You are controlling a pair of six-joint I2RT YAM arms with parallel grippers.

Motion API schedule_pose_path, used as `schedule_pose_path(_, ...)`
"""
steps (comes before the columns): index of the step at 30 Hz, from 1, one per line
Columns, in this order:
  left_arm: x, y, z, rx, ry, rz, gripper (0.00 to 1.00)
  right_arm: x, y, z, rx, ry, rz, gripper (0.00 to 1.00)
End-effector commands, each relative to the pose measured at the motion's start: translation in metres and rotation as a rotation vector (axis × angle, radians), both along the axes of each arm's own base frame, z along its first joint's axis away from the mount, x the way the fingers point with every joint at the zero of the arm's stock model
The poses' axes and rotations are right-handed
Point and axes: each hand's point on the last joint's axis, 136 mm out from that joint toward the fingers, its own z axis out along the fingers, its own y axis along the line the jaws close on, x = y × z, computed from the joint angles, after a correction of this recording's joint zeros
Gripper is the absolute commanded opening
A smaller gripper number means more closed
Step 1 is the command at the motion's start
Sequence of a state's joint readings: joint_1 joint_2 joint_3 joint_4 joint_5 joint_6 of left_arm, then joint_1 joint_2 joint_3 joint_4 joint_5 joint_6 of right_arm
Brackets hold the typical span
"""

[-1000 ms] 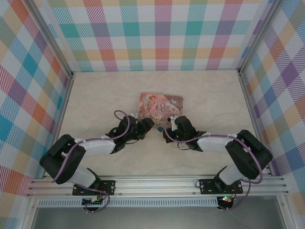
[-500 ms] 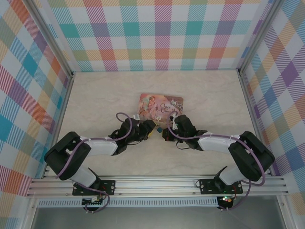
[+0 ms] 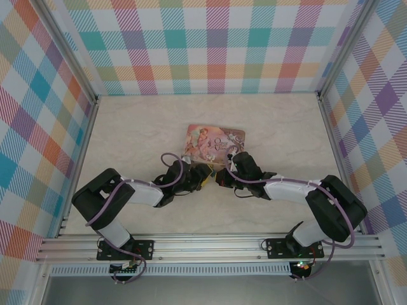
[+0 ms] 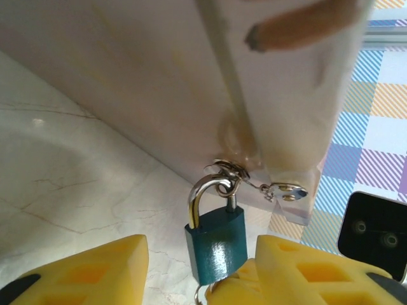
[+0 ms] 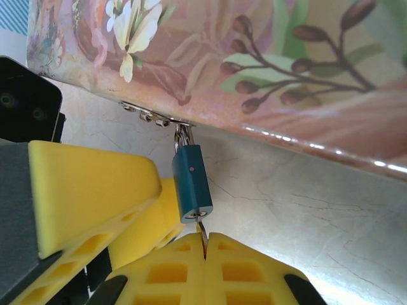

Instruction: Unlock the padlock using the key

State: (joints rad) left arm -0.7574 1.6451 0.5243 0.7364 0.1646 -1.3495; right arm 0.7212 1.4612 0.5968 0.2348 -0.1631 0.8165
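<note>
The teal padlock (image 4: pixel 216 244) hangs by its silver shackle from the hasp (image 4: pixel 287 190) of the pink picture box (image 3: pixel 215 140). My left gripper (image 4: pixel 200 274) is open, its yellow fingers (image 4: pixel 95 273) on either side of the padlock body, with a gap showing on the left side. My right gripper (image 5: pixel 205 244) sits just below the padlock (image 5: pixel 193 184), shut on the thin key (image 5: pixel 202 230). The key's tip is at the keyhole in the lock's bottom face. From above, both grippers meet at the box's near edge, the left gripper (image 3: pixel 203 173) beside the right gripper (image 3: pixel 222 173).
The box (image 5: pixel 267 70) lies flat on the marble table (image 3: pixel 127 133), and its front edge overhangs the padlock. Checked walls (image 3: pixel 44 127) close in the back and both sides. The left gripper's yellow fingers (image 5: pixel 89 190) crowd the padlock's left in the right wrist view.
The left arm has moved down and right toward the padlock, and its jaws have narrowed around the lock body. The right gripper has held its place with the key.
</note>
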Motion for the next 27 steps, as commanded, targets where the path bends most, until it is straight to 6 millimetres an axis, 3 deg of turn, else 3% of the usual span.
schedule_pose_path(1, 0.005, -0.017, 0.017, -0.062, -0.037, -0.017, 0.44, 0.003, 0.014, 0.015, 0.060, -0.004, 0.019, 0.05)
schedule_pose_path(10, 0.009, -0.019, 0.017, -0.073, -0.033, -0.004, 0.33, 0.003, 0.014, 0.012, 0.064, 0.012, 0.009, 0.05)
schedule_pose_path(17, 0.011, -0.016, 0.021, -0.071, -0.043, 0.015, 0.12, 0.003, 0.010, 0.012, 0.052, 0.009, -0.009, 0.07)
schedule_pose_path(22, 0.010, -0.013, 0.021, -0.058, -0.043, 0.021, 0.00, 0.001, 0.002, 0.011, 0.017, -0.003, -0.011, 0.17)
schedule_pose_path(27, 0.011, -0.012, 0.023, -0.057, -0.048, 0.026, 0.00, 0.001, -0.013, 0.012, -0.036, -0.036, -0.022, 0.27)
